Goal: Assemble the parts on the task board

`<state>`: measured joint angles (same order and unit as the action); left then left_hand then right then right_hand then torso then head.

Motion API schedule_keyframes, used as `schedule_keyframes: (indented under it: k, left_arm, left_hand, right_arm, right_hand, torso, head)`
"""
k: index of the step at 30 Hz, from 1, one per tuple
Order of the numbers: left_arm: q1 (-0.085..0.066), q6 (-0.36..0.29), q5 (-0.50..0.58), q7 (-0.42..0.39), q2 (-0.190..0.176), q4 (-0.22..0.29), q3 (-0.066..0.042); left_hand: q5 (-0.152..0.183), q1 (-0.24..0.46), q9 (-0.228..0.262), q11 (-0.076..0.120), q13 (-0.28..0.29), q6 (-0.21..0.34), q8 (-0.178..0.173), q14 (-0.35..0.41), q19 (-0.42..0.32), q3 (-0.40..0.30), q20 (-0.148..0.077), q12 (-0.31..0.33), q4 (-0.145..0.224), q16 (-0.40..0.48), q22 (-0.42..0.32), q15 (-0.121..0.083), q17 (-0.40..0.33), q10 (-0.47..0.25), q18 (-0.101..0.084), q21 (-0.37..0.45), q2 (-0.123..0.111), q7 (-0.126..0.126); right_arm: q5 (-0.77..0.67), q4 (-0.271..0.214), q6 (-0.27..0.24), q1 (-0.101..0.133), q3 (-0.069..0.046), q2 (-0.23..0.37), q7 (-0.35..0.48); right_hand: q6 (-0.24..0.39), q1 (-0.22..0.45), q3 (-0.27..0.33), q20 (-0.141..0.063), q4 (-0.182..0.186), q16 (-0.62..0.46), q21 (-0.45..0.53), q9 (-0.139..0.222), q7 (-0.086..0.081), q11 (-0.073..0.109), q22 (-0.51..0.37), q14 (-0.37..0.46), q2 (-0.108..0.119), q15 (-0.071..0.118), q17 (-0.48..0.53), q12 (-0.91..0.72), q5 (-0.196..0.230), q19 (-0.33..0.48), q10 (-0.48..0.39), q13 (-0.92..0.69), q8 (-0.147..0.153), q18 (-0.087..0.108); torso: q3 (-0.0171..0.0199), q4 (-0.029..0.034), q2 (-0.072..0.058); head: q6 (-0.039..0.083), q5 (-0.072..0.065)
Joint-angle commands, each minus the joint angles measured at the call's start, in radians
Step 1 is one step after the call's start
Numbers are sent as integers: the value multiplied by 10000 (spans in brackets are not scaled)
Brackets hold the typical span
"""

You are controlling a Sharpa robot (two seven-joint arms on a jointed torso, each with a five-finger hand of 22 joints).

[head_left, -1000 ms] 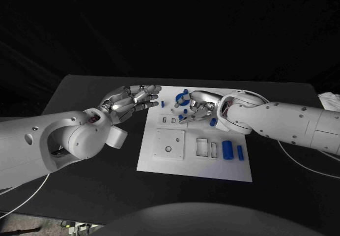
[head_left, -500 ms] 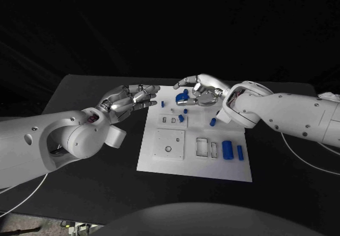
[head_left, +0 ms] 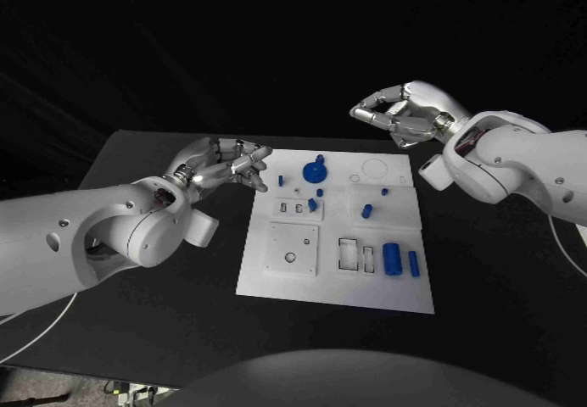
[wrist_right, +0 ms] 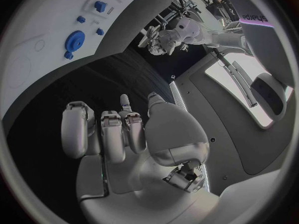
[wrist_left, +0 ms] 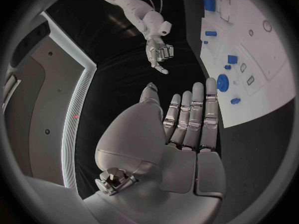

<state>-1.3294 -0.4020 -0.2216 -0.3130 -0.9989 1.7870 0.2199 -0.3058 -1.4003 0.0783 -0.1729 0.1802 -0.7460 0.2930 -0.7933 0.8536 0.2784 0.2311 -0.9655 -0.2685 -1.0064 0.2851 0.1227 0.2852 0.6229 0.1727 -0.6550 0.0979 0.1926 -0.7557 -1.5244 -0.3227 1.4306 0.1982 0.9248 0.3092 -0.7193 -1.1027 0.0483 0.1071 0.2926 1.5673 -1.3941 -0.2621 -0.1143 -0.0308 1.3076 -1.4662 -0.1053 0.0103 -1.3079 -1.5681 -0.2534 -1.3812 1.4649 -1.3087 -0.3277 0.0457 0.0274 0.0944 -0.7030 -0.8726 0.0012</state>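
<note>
Head view shows the right robot hand [head_left: 404, 108] raised above the far right corner of the task board [head_left: 282, 280], fingers curled inward with nothing visible between them, while the left robot hand [head_left: 226, 165] hovers just beside the board's far left edge with its fingers loosely spread and likewise holding nothing. From the left wrist view that left robot hand [wrist_left: 187, 129] lies flat and extended toward the board's edge. The blue disc [head_left: 315, 173] sits near the far edge of the board, with small blue pegs [head_left: 313, 203] scattered around it, and a larger blue cylinder [head_left: 393, 259] lies beside a thinner blue bar [head_left: 415, 263] toward the near right. The main risk, as I judge it, is the left fingers drifting sideways onto the board and knocking the small pegs nearest that edge, since they stand loose and close together. A descent by the right robot hand with curled fingers could also strike the disc rather than straddle it, so the fingers would need to spread first. Open room lies to the right of the board on the dark surface [head_left: 489, 280] and along its near side; the far left corner is crowded by the left robot hand.
</note>
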Motion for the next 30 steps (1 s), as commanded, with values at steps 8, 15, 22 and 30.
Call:
schedule_keyframes:
  k: [8, 15, 22, 30]
  left_arm:
    - [-1264, 269, -4809, 6025, 427, -390, -16]
    - [-1592, 2566, -6332, 8957, 1205, -846, -19]
    - [-1643, 4077, -6641, 10605, 2179, -1556, -88]
    - [-1645, 5162, -6660, 11456, 2944, -2263, -147]
  left_hand:
    - [1120, 1979, 473, 1242, 13905, -1758, 1717, -7775, 4370, 951, -1179, -6053, -42, -5644, 7626, -1212, 12856, 9479, -767, -6793, 125, -818]
    - [1385, 3601, 952, 1773, 13905, -2708, 2075, -7775, 6277, 719, -1684, -6053, -245, -5644, 11392, -1721, 12856, 9479, -1409, -8689, -117, -1299]
    - [504, 3852, 998, 1907, 13905, -3066, 1582, -7775, 6471, 538, -1850, -6053, -239, -5644, 11680, -1894, 12856, 9479, -1468, -8791, 46, -1406]
    - [-328, 3841, 1009, 1922, 13905, -3293, 1028, -7775, 6477, 613, -1887, -6053, -230, -5644, 11655, -1927, 12856, 9479, -1462, -8762, 294, -1411]
  right_arm:
    - [418, -687, 640, 194, 40, 489, -1422]
    - [422, -1062, 927, 212, 54, 667, -1873]
    - [425, -1277, 881, 215, 59, 824, -1725]
    - [429, -1466, 919, 216, 60, 920, -1714]
  right_hand:
    - [-224, -142, 137, 37, -15, 35, -187, -155, -33, -116, 2013, -1046, -299, -93, -2629, -27, -201, -241, 1059, -2621, -159, 12]
    - [-232, -172, 179, 49, -2, 35, -297, -197, -72, -139, 2052, -1046, -357, -105, -2629, -27, -275, -351, 1059, -2621, -187, -16]
    - [-336, -220, 282, 76, -10, 35, -420, -292, -100, -169, 2091, -1046, -434, -132, -2629, -27, -448, -471, 1059, -2621, -280, -45]
    - [-376, -241, 308, 82, -10, 35, -437, -320, -108, -176, 2096, -1046, -450, -137, -2629, -27, -509, -487, 1059, -2621, -310, -49]
  torso:
    - [200, -400, 91]
    - [276, -561, 37]
    - [301, -609, -36]
    - [328, -690, -96]
  head:
    - [0, 245]
    - [0, 341]
    - [0, 368]
    - [0, 426]
